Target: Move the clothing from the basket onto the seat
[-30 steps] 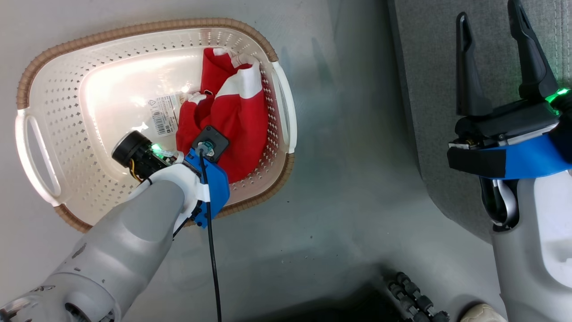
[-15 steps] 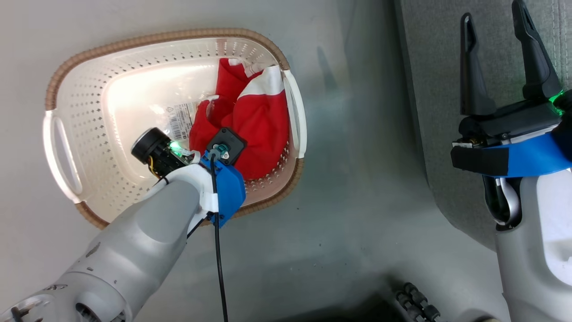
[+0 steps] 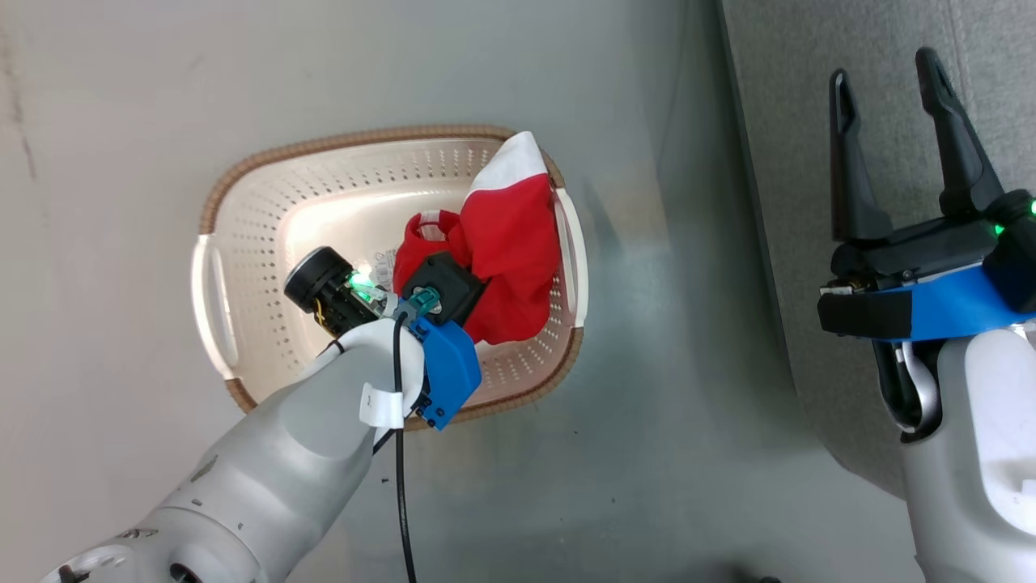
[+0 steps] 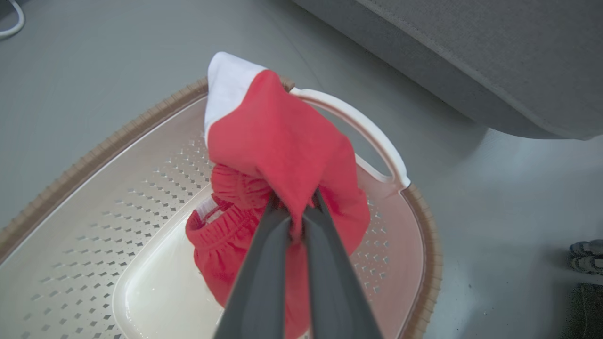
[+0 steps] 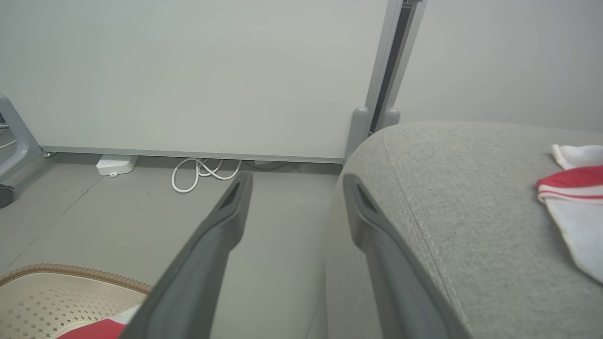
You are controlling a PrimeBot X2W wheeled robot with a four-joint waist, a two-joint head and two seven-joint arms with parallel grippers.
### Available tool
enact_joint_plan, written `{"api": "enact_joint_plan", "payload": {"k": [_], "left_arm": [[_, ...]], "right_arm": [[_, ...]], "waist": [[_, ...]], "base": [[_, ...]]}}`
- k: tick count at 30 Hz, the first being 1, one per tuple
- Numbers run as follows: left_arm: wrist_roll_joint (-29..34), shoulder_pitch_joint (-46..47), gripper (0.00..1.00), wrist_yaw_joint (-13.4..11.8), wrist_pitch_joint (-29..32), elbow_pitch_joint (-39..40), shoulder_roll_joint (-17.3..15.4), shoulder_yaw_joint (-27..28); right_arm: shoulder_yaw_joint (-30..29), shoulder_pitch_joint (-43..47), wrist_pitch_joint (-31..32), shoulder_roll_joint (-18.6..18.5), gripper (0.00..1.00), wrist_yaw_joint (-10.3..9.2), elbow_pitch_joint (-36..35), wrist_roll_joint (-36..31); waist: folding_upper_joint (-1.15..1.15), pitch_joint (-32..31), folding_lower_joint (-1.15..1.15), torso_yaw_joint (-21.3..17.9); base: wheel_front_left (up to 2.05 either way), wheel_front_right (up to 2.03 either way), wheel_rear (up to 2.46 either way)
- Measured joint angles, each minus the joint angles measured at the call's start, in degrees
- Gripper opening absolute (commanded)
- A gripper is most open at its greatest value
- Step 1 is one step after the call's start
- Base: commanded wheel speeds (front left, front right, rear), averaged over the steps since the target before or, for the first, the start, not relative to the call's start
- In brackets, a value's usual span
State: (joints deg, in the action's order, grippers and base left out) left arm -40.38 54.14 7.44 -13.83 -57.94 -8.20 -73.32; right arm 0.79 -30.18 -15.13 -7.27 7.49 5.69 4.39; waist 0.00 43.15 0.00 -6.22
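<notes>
1. Floor (image 3: 672, 405): grey and smooth. It carries the basket and runs up to the seat on the right.

2. Seat (image 3: 793, 121): grey woven cushion with a rounded edge, at the right of the scene and well apart from the basket.

3. Basket (image 3: 267, 243): cream, with perforated walls and a brown braided rim. It stands on the floor to the left of the seat, with one white handle at its left end and one at its right.

4. Red garment (image 4: 278, 141): bunched at the right end of the basket, beside the right handle. Its white corner stands above the rim. Its lower folds, including a gathered waistband, hang down inside the basket.

5. Second garment (image 5: 574, 197): lies flat on top of the seat, to the right of the right gripper. A white panel and red-and-white stripe trim are visible.

6. Left gripper (image 4: 296, 212): reaches into the basket. The fingers are closed together on a fold of the red garment, and fabric is pinched between them.

7. Right gripper (image 3: 884, 73): held above the left edge of the seat. The fingers are spread wide with nothing between them.

8. Cable (image 5: 205, 172): white, looped on the floor against the far wall.
</notes>
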Motion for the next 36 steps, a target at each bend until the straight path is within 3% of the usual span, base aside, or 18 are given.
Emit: {"api": "enact_joint_plan", "payload": {"k": [9,22,36], "left_arm": [[-1.4,-1.5,0.00,0.0,-1.2,3.1,0.6,2.4],[7.3,-6.6,0.00,-0.4,-1.2,14.5,-1.1,16.7],[13.7,-7.5,0.00,-0.4,-1.2,21.1,0.7,23.7]], "right_arm": [[-1.3,3.7,0.0,-0.6,1.00,0.00,1.8,-0.1],[-2.7,10.0,0.0,-0.2,1.00,0.00,3.7,-0.2],[-3.0,15.5,0.0,0.5,1.00,0.00,5.7,-0.1]], "waist": [[0.00,-7.4,0.00,2.7],[0.00,-18.6,-0.01,5.6],[0.00,-29.7,-0.01,7.5]], "base": [[0.00,0.00,0.00],[0.00,0.00,0.00],[0.00,0.00,0.00]]}}
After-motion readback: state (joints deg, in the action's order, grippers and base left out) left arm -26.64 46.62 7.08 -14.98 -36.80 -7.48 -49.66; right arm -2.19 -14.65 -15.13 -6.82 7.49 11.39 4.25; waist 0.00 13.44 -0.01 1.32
